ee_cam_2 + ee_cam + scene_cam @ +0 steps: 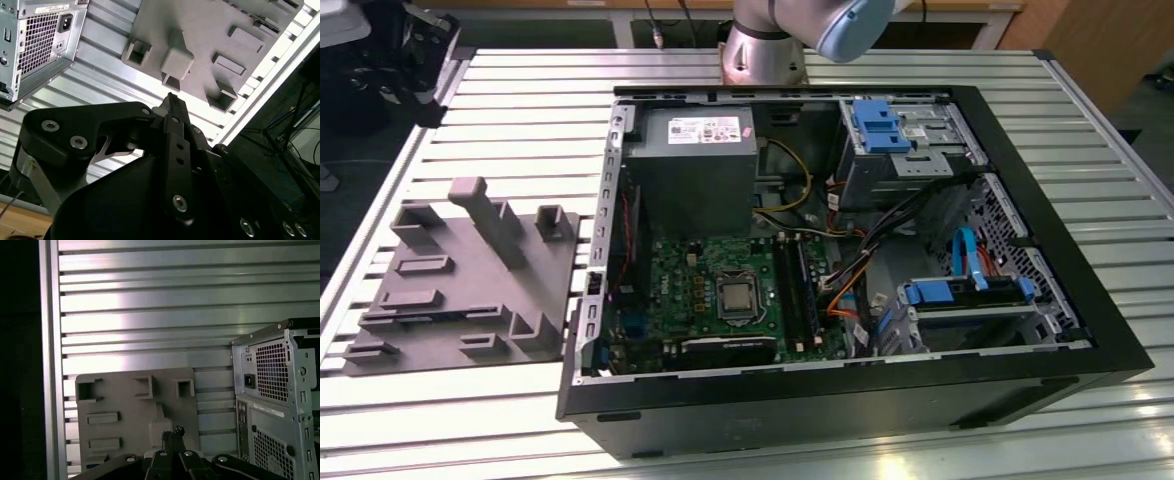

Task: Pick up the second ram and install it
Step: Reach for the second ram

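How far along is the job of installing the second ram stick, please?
Early on, it seems. The computer case lies open on the table, with the memory slots reachable; whether any hold a stick I cannot tell. The gripper points at the grey holder tray, shut and holding nothing. So picking up and installing both appear left.

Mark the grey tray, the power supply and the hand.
grey tray (474, 290): exterior view, its flat base.
power supply (687, 190): exterior view, its grey face.
hand (173, 434): first wrist view, between its fingertips.
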Robot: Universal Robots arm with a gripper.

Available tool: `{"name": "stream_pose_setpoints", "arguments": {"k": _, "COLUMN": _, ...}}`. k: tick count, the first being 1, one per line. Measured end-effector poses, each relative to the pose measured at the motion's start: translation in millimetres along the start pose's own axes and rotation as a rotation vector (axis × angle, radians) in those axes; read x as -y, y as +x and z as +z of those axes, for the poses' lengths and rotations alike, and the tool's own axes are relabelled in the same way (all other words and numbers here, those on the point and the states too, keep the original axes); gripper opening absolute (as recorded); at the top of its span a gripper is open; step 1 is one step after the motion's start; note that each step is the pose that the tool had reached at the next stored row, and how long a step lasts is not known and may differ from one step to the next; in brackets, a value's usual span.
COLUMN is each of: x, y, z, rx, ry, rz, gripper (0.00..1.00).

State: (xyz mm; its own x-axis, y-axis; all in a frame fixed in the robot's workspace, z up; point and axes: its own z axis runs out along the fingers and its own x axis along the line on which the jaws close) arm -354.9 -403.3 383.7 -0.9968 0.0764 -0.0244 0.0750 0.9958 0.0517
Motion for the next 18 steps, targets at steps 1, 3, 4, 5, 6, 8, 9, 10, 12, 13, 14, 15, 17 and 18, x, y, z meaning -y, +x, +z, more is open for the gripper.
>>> {"name": "stream_pose_setpoints", "arguments": {"k": 1, "x": 0.5, "y": 6.1, "z": 0.0, "rx": 0.0001, "ry": 0.0, "rz": 0.0, "gripper": 0.11}}
{"name": "stream_pose_setpoints", "arguments": {"k": 3, "x": 0.5, "y": 6.7, "z": 0.0, "rx": 0.0, "ry": 0.0, "rz": 0.0, "gripper": 0.11}}
{"name": "stream_pose_setpoints", "arguments": {"k": 4, "x": 0.5, "y": 7.0, "z": 0.0, "rx": 0.0, "ry": 0.0, "rz": 0.0, "gripper": 0.11}}
{"name": "stream_pose_setpoints", "arguments": {"k": 5, "x": 0.6, "y": 7.3, "z": 0.0, "rx": 0.0, "ry": 0.0, "rz": 0.0, "gripper": 0.11}}
{"name": "stream_pose_setpoints", "arguments": {"k": 6, "x": 0.6, "y": 7.7, "z": -0.1, "rx": 0.0, "ry": 0.0, "rz": 0.0, "gripper": 0.11}}
{"name": "stream_pose_setpoints", "arguments": {"k": 8, "x": 0.6, "y": 8.3, "z": 0.0, "rx": 0.0, "ry": 0.0, "rz": 0.0, "gripper": 0.11}}
{"name": "stream_pose_setpoints", "arguments": {"k": 9, "x": 0.7, "y": 8.6, "z": 0.0, "rx": 0.0001, "ry": 0.0, "rz": 0.0, "gripper": 0.11}}
{"name": "stream_pose_setpoints", "arguments": {"k": 10, "x": 0.7, "y": 9.0, "z": -0.1, "rx": 0.0, "ry": 0.0, "rz": 0.0, "gripper": 0.11}}
{"name": "stream_pose_setpoints", "arguments": {"k": 12, "x": 0.7, "y": 9.6, "z": -0.1, "rx": 0.0, "ry": 0.0, "rz": 0.0, "gripper": 0.11}}
{"name": "stream_pose_setpoints", "arguments": {"k": 13, "x": 0.8, "y": 9.9, "z": -0.1, "rx": 0.0, "ry": 0.0, "rz": 0.0, "gripper": 0.11}}
{"name": "stream_pose_setpoints", "arguments": {"k": 14, "x": 0.8, "y": 10.3, "z": -0.1, "rx": 0.0, "ry": 0.0, "rz": 0.0, "gripper": 0.11}}
{"name": "stream_pose_setpoints", "arguments": {"k": 15, "x": 0.8, "y": 10.6, "z": -0.1, "rx": 0.0, "ry": 0.0, "rz": 0.0, "gripper": 0.11}}
{"name": "stream_pose_setpoints", "arguments": {"k": 17, "x": 0.9, "y": 11.2, "z": -0.1, "rx": 0.0, "ry": 0.0, "rz": 0.0, "gripper": 0.11}}
{"name": "stream_pose_setpoints", "arguments": {"k": 18, "x": 0.9, "y": 11.5, "z": -0.1, "rx": 0.0, "ry": 0.0, "rz": 0.0, "gripper": 0.11}}
